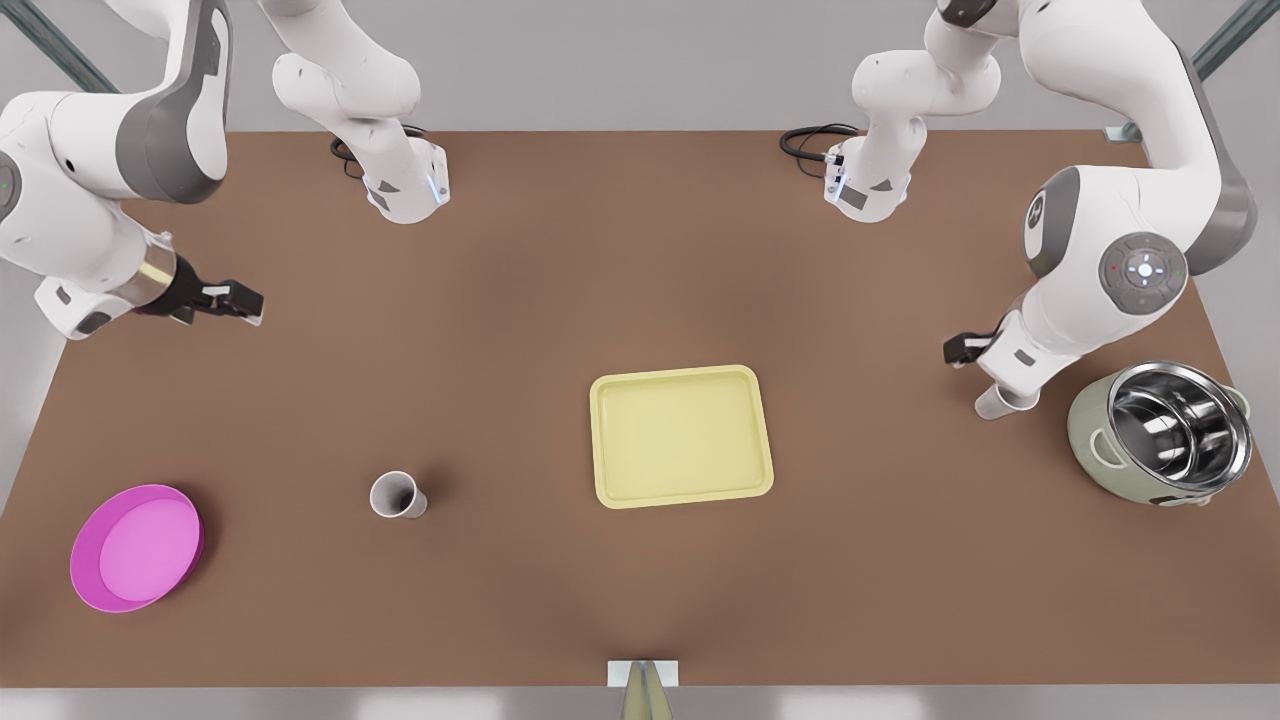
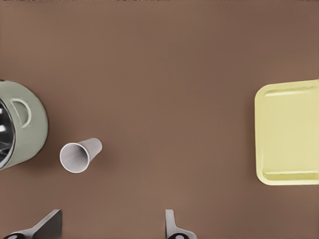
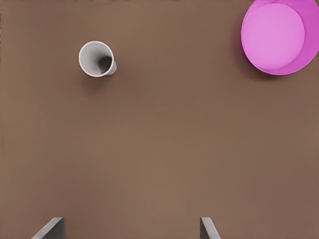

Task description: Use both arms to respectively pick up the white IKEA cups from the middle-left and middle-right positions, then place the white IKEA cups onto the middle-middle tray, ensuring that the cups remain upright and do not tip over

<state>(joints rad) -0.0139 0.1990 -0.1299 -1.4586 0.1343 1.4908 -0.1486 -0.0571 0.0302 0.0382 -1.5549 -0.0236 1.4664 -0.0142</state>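
One white cup point(image 1: 397, 495) stands upright at the front view's left, between the pink bowl and the pale-yellow tray point(image 1: 682, 435). My right gripper point(image 1: 232, 300) hangs open well behind it; the right wrist view shows that cup point(image 3: 96, 59) far off from the open fingers point(image 3: 50, 229). The other white cup point(image 1: 995, 401) stands next to the pot, partly under the arm at the front view's right. My left gripper point(image 1: 958, 348) is open above the table near it. In the left wrist view this cup point(image 2: 79, 154) lies just beyond the fingers point(image 2: 47, 224), with the tray point(image 2: 289, 132) off to one side.
A magenta-pink bowl point(image 1: 136, 547) sits near the front left corner of the table. A grey-green steel-lined pot point(image 1: 1160, 432) stands at the right edge, close to the second cup. Both arm bases point(image 1: 405, 185) stand at the table's far edge.
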